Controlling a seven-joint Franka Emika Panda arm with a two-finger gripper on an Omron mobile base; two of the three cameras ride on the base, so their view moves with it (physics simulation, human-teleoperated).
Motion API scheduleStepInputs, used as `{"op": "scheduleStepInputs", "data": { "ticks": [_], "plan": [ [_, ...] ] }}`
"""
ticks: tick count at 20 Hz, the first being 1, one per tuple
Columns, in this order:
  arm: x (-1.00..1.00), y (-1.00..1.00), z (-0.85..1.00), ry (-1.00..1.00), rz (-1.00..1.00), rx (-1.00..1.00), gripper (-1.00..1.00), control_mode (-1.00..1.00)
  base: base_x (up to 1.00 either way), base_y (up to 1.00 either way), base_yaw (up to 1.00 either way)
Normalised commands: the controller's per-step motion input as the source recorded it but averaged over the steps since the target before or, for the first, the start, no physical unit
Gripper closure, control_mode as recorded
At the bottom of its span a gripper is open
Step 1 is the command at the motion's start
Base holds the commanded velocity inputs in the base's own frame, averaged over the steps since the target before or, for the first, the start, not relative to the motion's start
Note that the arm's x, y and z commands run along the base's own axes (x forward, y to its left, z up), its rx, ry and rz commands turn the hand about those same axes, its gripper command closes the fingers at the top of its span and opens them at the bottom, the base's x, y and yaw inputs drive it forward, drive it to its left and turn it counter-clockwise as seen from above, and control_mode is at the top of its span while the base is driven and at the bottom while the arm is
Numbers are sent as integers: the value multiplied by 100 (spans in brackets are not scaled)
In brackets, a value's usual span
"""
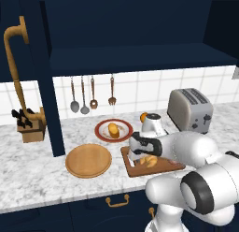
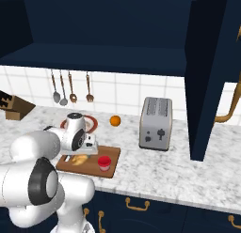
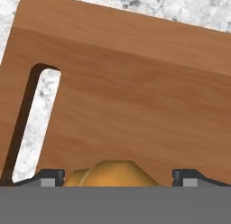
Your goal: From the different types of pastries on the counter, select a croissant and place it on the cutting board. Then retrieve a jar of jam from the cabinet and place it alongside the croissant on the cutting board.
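The croissant (image 3: 110, 172) lies on the reddish-brown cutting board (image 3: 135, 92), between the two fingertips (image 3: 50, 178) of my gripper (image 3: 119, 178). There is a gap on each side, so the gripper is open. From the left base view the gripper (image 1: 140, 156) hangs low over the croissant (image 1: 150, 161) on the cutting board (image 1: 140, 171). The red jar of jam (image 2: 104, 162) stands on the cutting board (image 2: 113, 154) just right of the croissant (image 2: 80, 159). An oblong pastry (image 1: 113, 129) rests on a red-rimmed plate (image 1: 100, 133). The navy cabinet (image 1: 130, 58) hangs above the marble counter (image 1: 37, 165).
A round wooden plate (image 1: 88, 160) lies left of the board. Behind the board are an orange (image 2: 115, 120) and a toaster (image 2: 155, 121). A knife block (image 1: 30, 128) stands at the far left. Utensils (image 1: 84, 102) hang on the tiled wall. A cabinet door (image 2: 207, 77) stands open.
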Motion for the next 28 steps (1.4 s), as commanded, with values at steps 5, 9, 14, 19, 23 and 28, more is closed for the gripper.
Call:
{"op": "scheduleStepInputs", "data": {
  "ticks": [5,9,14,19,23,28],
  "plan": [
    [0,8,-85,1,0,0,-100,-100,0,0,0],
    [0,-6,-31,0,0,3,-100,-100,0,0,0],
    [-8,-7,-5,0,1,4,-100,-100,0,0,0],
    [-39,0,8,-7,0,3,-100,-100,0,0,0],
    [-26,0,53,-13,0,1,-100,-100,0,0,0],
    [-12,0,44,-10,0,0,-100,-100,0,0,0]
  ]
}}
